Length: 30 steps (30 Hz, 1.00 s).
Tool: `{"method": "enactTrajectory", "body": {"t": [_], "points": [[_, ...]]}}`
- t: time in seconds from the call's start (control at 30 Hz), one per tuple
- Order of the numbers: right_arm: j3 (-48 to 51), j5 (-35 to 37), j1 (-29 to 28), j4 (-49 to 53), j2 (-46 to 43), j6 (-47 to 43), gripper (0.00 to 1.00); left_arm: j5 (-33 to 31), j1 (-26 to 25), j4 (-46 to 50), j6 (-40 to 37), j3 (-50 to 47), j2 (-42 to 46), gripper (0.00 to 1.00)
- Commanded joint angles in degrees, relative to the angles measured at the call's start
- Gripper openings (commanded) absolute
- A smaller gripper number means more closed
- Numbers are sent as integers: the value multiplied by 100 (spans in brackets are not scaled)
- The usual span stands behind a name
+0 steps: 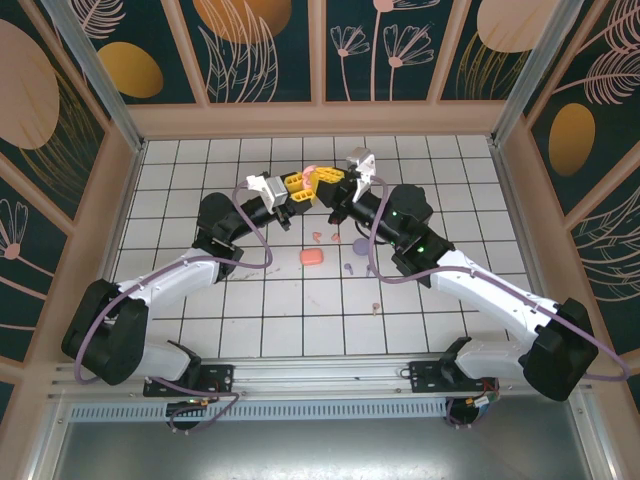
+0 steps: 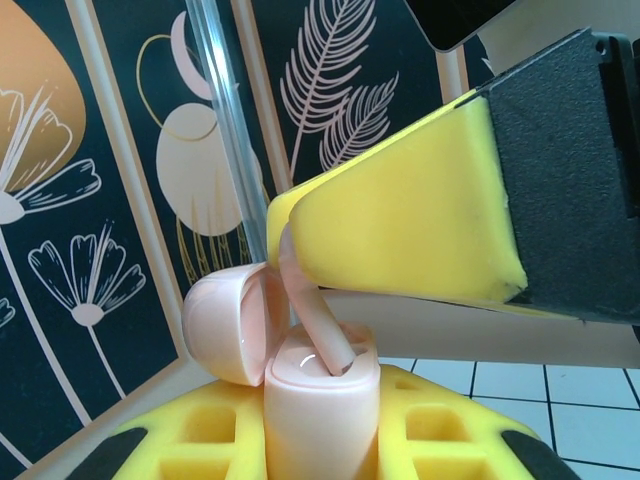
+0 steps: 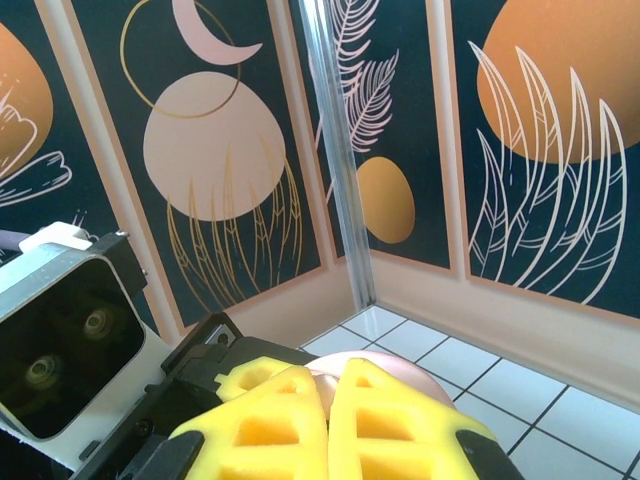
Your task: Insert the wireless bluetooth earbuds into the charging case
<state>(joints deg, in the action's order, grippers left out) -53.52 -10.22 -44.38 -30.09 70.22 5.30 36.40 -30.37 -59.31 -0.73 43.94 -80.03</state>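
The pale pink earbud (image 2: 312, 325), pinched by the closed right gripper (image 1: 328, 178), angles stem-first into the open charging case (image 2: 320, 405), which the left gripper (image 1: 298, 185) clamps upright so its socket meets the bud.

White grid-tiled table (image 1: 200, 330), coral case (image 1: 311, 257), coral earbud (image 1: 318, 237), purple earbud (image 1: 348, 268), loose mid-table

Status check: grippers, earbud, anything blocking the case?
Left gripper shut on pink charging case, lid open. Right gripper shut on pale pink earbud, stem tip in case. Nothing in the way.
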Motion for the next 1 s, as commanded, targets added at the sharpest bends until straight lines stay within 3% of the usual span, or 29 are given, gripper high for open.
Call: {"method": "enactTrajectory", "body": {"t": [0.0,0.57,0.83,0.97], "points": [[169,-15,44,324,-61,-213,0,36,-30,-676,279,317,277,0],[-527,-227,-257,1891,188,-1140,0,-264,-30,-402,554,570,295,0],[-416,136,-290,1802,121,-1146,0,-370,-30,-102,609,702,277,0],[-397,328,-290,1749,93,-1095,5,-399,-25,-54,609,720,260,0]]}}
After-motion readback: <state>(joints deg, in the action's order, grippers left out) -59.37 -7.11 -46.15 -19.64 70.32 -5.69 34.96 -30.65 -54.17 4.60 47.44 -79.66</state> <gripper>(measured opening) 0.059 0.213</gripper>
